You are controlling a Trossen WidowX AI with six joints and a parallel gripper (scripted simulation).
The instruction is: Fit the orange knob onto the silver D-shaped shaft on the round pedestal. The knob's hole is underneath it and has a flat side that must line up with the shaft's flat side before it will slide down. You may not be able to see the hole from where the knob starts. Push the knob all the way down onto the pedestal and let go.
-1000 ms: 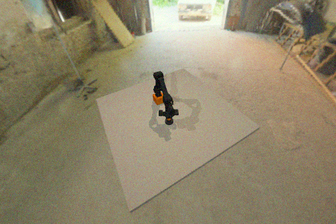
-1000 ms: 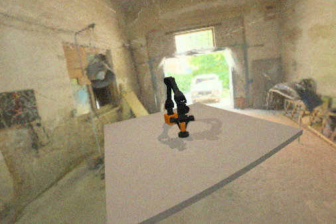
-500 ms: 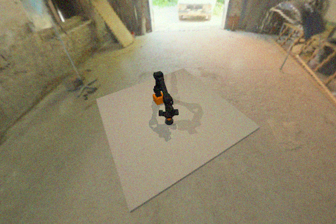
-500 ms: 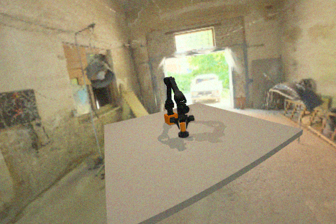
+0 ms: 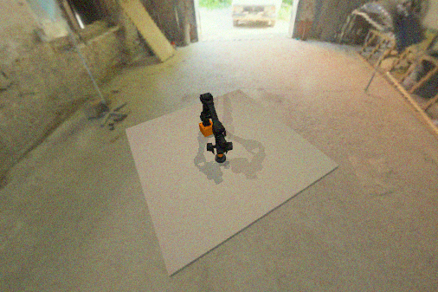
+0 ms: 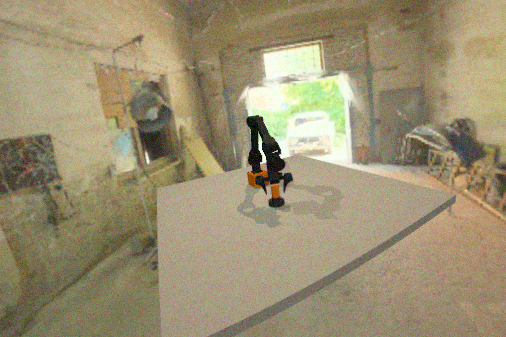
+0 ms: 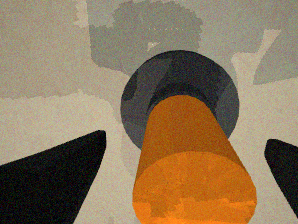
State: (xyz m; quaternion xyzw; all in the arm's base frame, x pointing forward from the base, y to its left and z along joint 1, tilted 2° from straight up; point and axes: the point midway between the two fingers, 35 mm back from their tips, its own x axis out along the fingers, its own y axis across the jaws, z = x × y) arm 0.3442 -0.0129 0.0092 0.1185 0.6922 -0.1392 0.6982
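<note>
A: Knob where?
B: Orange knob, upright on the round dark pedestal. Top view shows only a bit of it, under the arm.
A: Hand state?
B: Hand apart, wide. One black finger each side of the knob, neither touching. Nothing clamped. Wrist view has counter surface showing in both gaps.
A: Seated all the way?
B: Can't tell. Wrist view: dark ring around the knob's lower end, contact at the bottom too hard to read. Shaft hidden, flat sides too, so no call on the line-up.
A: Knob shape?
B: Plain round cylinder, flat top face, brighter orange on top than down the side. Narrower than the pedestal disc.
A: Arm?
B: Black arm, bent high at the elbow, reaching down over the pedestal. Orange block at its foot.
A: Counter?
B: Pale grey counter, flat. Arm shadows across it, around the pedestal.
A: Background?
B: Old workshop, big doorway, pale car outside.
</note>
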